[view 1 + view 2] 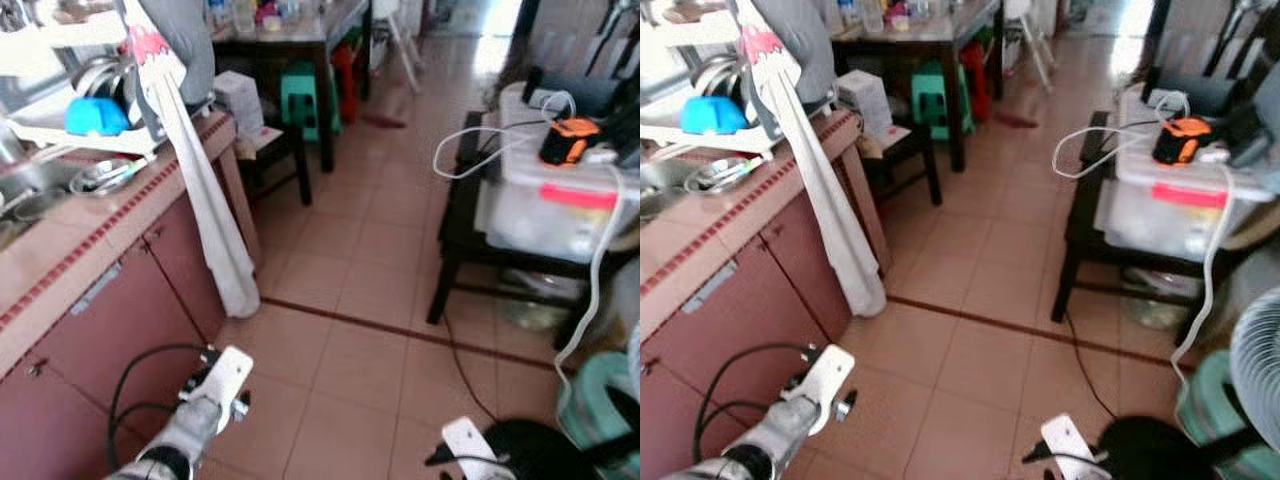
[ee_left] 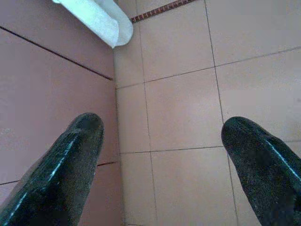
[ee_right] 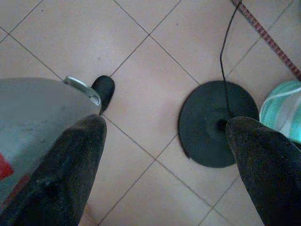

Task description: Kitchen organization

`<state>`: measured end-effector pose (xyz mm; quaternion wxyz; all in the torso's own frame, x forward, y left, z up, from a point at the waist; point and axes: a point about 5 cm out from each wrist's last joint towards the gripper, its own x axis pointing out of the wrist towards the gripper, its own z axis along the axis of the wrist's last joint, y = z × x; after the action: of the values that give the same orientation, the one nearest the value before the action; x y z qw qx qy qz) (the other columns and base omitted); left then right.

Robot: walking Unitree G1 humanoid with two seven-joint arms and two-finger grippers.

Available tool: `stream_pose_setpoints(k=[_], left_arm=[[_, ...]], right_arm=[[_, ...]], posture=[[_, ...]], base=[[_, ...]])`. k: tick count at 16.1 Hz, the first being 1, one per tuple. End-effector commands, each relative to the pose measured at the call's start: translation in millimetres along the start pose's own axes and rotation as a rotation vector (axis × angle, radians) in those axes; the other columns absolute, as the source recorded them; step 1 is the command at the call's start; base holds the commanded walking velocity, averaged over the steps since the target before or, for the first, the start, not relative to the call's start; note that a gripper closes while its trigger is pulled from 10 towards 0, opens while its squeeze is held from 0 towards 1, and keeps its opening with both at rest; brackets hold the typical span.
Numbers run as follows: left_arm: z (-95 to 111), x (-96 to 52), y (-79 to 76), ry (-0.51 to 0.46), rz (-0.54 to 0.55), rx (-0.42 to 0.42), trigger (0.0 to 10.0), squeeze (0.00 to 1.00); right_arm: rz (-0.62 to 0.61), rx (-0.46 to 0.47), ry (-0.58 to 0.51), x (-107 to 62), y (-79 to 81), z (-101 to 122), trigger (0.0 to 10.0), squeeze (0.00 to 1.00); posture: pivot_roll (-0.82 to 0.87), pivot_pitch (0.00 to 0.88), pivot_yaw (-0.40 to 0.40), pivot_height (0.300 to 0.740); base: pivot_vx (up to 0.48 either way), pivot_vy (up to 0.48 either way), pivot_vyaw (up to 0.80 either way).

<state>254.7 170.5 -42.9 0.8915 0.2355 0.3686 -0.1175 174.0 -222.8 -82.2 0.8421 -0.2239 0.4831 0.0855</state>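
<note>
On the counter (image 1: 70,245) to my left I see a white dish rack (image 1: 75,125) holding a blue bowl (image 1: 96,117) and some metal dishes, with a white towel (image 1: 205,200) hanging from it down the cabinet front, and a steel sink (image 1: 30,185) beside it. Across the tiled floor, a clear plastic bin (image 1: 560,215) sits on a dark table (image 1: 470,230) with an orange tool (image 1: 570,140) and a white cable on its lid. My left gripper (image 2: 160,155) hangs low by the cabinet with jaws wide apart and empty, and my right gripper (image 3: 164,160) hangs likewise spread over the floor above a black fan base (image 3: 211,125).
</note>
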Motion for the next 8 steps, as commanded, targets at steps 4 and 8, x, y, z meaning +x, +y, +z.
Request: stream_pose_setpoints(k=[4,8], left_arm=[[1.5,0.0,5.0,-0.005,-0.006,0.013,10.0,0.00],[0.4,-0.1,3.9,-0.002,-0.012,0.017,10.0,0.00]], right_arm=[[0.001,0.006,-0.031,1.1,-0.4,8.8,10.0,0.00],[0.004,0.004,-0.028,1.0,0.5,7.7,10.0,0.00]], posture=[[-0.11,0.000,0.104,0.740],[-0.11,0.000,0.106,0.740]], base=[[0.257,0.000,0.00],[0.278,0.000,0.00]])
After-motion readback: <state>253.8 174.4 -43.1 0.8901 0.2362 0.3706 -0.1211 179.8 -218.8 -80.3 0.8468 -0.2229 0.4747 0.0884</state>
